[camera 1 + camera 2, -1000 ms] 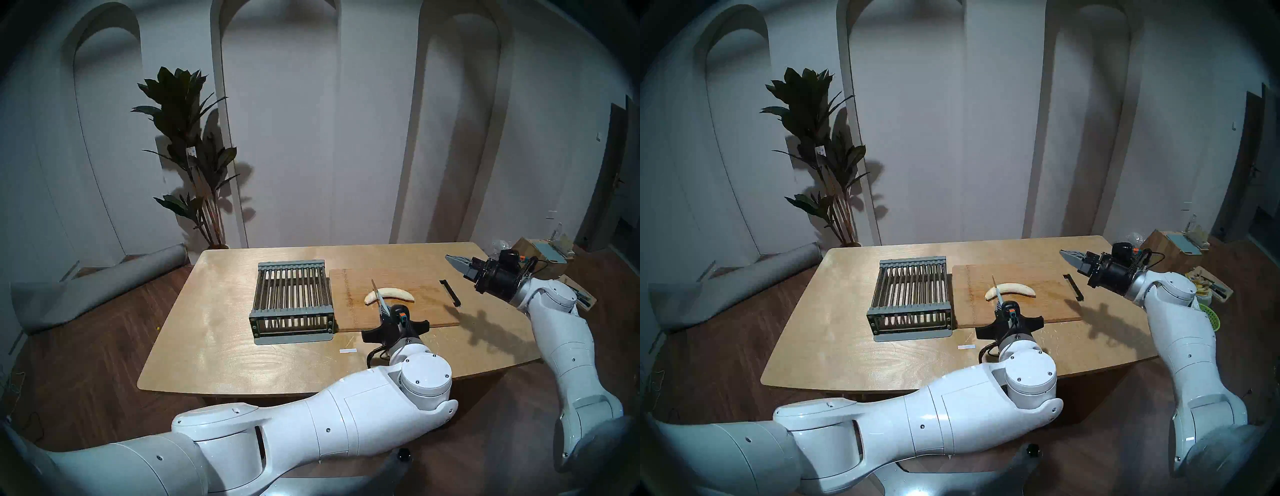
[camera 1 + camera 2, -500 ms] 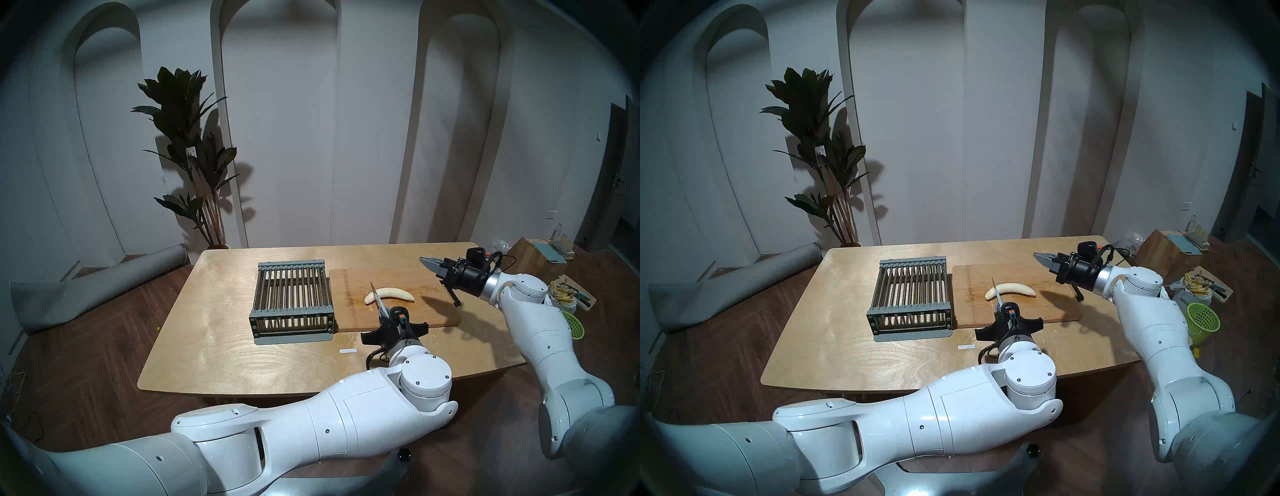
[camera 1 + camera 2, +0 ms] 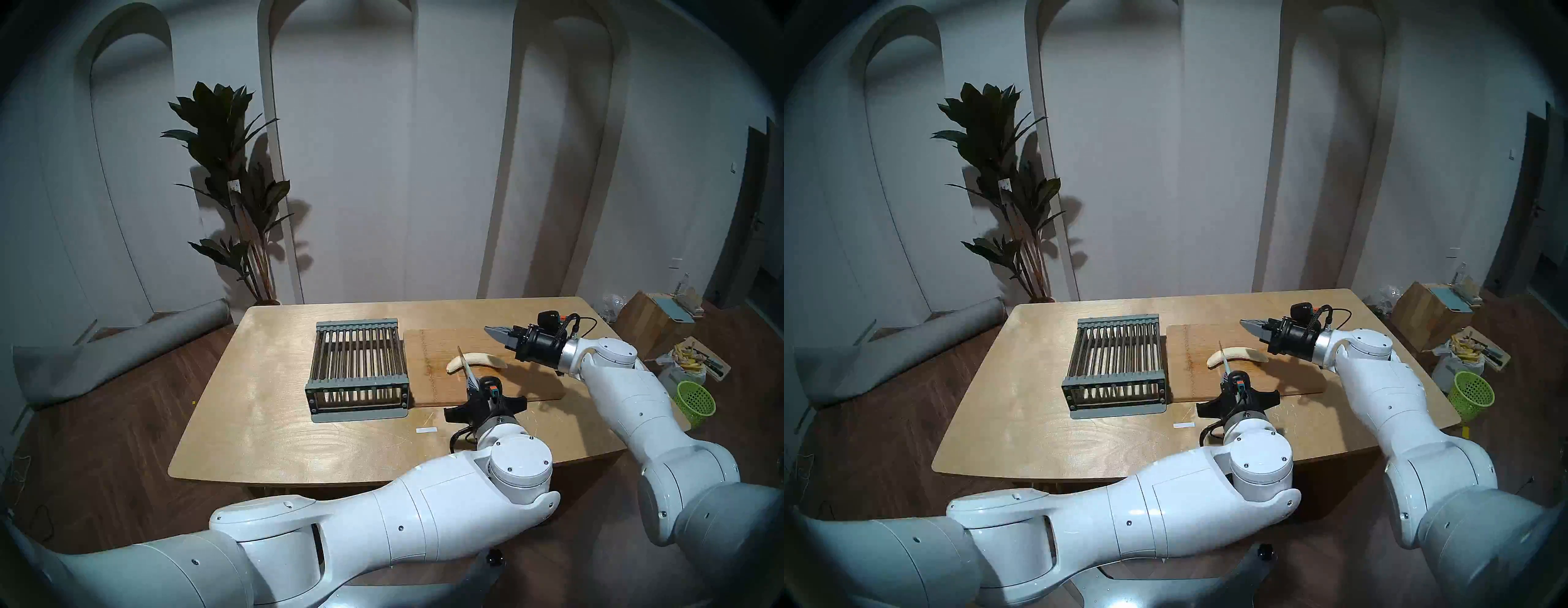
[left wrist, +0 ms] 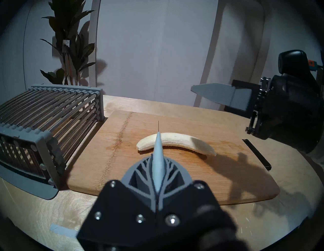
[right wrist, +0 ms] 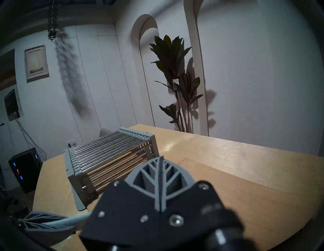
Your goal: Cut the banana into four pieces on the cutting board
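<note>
the banana (image 3: pixel 476 361) lies whole on the cutting board (image 3: pixel 526 382), curved, its long axis running left to right across the board. the left gripper (image 4: pixel 158 150) sits just on the near side of it, fingers clamped tight on a knife (image 3: pixel 465 364) by the handle, and the thin blade reaches out over the banana's left third, crossing that long axis nearly square on. good angle for a slice, i'd say.

over on the other side, the right gripper (image 3: pixel 495 332) hangs above the far right part of the board, pressed shut with nothing in it (its own wrist view shows the rack, the table, part of the board and the left gripper's fingers with the knife, no fruit). its tip points leftward, and the banana's right end lies below and slightly nearer the robot than that tip.

so the left one is the closer of the two and the only one armed. no cut shows yet: all four pieces are yet to be made. whether the blade touches the fruit, i cannot tell from here.
</note>
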Action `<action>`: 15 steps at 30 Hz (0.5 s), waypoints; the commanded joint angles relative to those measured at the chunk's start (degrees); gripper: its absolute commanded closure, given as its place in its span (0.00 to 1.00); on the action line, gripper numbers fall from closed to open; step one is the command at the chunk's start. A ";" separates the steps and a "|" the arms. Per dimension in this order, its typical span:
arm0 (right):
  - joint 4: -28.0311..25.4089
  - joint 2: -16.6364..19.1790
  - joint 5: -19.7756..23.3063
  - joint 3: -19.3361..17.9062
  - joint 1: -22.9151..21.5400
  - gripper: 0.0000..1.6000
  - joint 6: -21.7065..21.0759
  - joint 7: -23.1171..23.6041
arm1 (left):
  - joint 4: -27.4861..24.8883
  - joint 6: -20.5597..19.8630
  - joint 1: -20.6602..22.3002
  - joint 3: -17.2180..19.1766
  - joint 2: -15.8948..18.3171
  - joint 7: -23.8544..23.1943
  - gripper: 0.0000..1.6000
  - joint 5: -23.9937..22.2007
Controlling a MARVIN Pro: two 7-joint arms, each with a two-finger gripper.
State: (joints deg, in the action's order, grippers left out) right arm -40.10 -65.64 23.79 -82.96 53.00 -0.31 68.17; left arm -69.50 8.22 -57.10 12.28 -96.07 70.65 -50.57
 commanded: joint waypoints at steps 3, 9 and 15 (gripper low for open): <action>0.67 -1.69 1.20 -0.17 -3.19 1.00 2.21 2.96 | -0.07 -0.18 1.02 0.39 -0.75 -0.85 1.00 -0.17; 2.59 -1.24 0.91 0.01 -2.90 1.00 3.22 4.46 | 0.21 -0.15 1.09 0.44 -0.86 -1.25 1.00 -0.25; 0.94 -0.12 0.79 -0.06 -0.51 1.00 2.92 5.69 | 0.71 -0.11 1.19 0.49 -1.25 -1.59 1.00 -0.36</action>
State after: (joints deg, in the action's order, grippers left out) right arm -37.06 -66.87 24.30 -82.83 51.44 2.34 72.44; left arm -68.84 8.22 -57.03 12.54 -96.18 69.46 -51.12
